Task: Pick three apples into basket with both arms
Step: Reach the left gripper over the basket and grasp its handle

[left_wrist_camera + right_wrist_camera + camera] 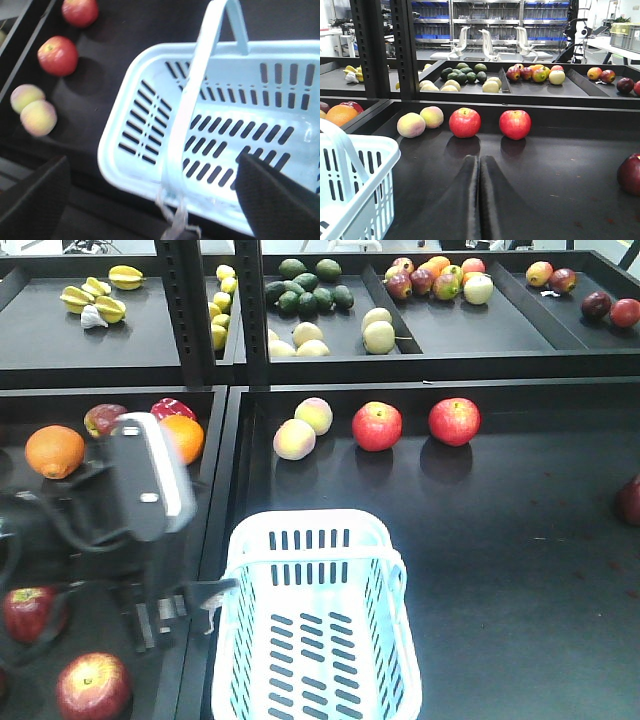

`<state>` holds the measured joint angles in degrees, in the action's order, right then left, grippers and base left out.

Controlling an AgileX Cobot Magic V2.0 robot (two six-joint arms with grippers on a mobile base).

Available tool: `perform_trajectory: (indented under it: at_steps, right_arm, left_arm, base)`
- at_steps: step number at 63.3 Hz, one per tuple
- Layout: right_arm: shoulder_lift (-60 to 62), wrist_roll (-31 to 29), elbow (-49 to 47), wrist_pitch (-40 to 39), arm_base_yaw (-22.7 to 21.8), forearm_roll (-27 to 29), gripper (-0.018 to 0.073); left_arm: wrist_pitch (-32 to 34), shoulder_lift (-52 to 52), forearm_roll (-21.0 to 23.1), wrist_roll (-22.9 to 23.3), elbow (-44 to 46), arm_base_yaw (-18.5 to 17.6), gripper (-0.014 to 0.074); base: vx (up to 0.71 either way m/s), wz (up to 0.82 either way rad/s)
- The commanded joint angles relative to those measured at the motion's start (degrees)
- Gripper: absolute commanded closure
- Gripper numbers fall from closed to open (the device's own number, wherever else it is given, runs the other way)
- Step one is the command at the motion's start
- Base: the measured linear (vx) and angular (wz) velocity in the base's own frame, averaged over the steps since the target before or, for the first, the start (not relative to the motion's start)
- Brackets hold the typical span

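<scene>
The pale blue basket [315,620] stands at the front of the dark tray with nothing in it and its handle [192,95] up. Two red apples [377,426] [454,421] lie near the tray's far wall. Two more apples [30,612] [92,687] lie in the left tray by my left arm [140,495]. My left gripper [155,200] hangs open at the basket's left rim, holding nothing. My right gripper [480,167] is shut and empty, low over the tray, pointing between the two red apples [465,122] [515,124].
Two peaches [294,439] [314,415] lie left of the red apples. A dark apple [630,174] sits at the tray's right edge. Oranges [55,451] [183,437] and a red pepper [172,408] fill the left tray's back. Upper shelves hold more fruit.
</scene>
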<state>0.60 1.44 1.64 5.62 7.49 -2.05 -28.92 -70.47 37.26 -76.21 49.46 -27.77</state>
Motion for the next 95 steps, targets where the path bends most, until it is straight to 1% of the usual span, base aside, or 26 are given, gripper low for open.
perform_trajectory:
  at_steps: [1,11,19,29,35,41,47,54,60,65,68,70,85,95]
  right_arm:
    - [0.6,-0.5,0.8,-4.4,-0.1,-0.4,0.0568]
    - [0.6,-0.5,0.8,-4.4,-0.1,-0.4,0.0568]
    - [0.6,-0.5,0.8,-4.4,-0.1,-0.4,0.0568]
    - [0.6,-0.5,0.8,-4.4,-0.1,-0.3,0.0568]
    - [0.6,-0.5,0.8,-4.4,-0.1,-0.3,0.0568]
    - [0.6,-0.5,0.8,-4.4,-0.1,-0.3,0.0568]
    - [0.6,-0.5,0.8,-4.4,-0.1,-0.3,0.0568]
    - [0.6,-0.5,0.8,-4.4,-0.1,-0.3,0.0568]
    - [0.6,-0.5,0.8,-4.4,-0.1,-0.3,0.0568]
    - [0.6,-0.5,0.8,-4.4,-0.1,-0.3,0.0568]
    - [0.6,-0.5,0.8,-4.4,-0.1,-0.3,0.0568]
    - [0.6,-0.5,0.8,-4.4,-0.1,-0.3,0.0568]
    - [0.6,-0.5,0.8,-4.4,-0.1,-0.3,0.0568]
    - [0.6,-0.5,0.8,-4.4,-0.1,-0.3,0.0568]
  left_arm:
    - [3.2,-2.7,-0.5,-0.2,4.5,-3.3,-0.0028]
    - [3.4,-9.2,-4.0,-0.1,8.6,-7.5,-0.0020]
    - [4.4,-14.0,-5.2,0.1,11.3,-9.3,-0.0008]
    - [5.6,-18.8,-5.5,0.1,14.3,-9.5,0.0008]
    - [5.7,-20.9,-7.0,0.3,15.4,-9.5,0.0019]
    - [6.7,-22.7,-8.3,0.5,15.7,-9.5,0.0052]
    - [7.8,-24.0,-9.8,0.5,15.7,-9.5,0.0107]
    - [8.4,-24.5,-10.5,0.5,15.7,-9.5,0.0206]
    - [8.8,-24.5,-11.2,0.5,15.7,-9.5,0.0339]
    - [9.1,-24.5,-11.2,0.5,15.7,-9.5,0.0471]
    - [9.1,-24.5,-11.2,0.5,15.7,-9.5,0.0570]
    - [9.2,-24.5,-11.3,0.5,15.7,-9.5,0.0606]
    - [10.0,-23.7,-11.2,0.5,15.7,-9.5,0.0604]
    - [9.8,-19.2,-11.2,0.5,15.7,-9.5,0.0604]
  base:
    - [0.00,0.00]
    - [0.00,0.00]
    - [0.00,0.00]
    - [0.00,0.00]
    - [0.00,0.00]
    - [0.00,0.00]
    - [0.00,0.00]
    - [0.00,0.00]
    - [0.00,0.00]
    - [0.00,0.00]
    - [0.00,0.00]
    - [0.00,0.00]
    - [0.00,0.00]
    - [0.00,0.00]
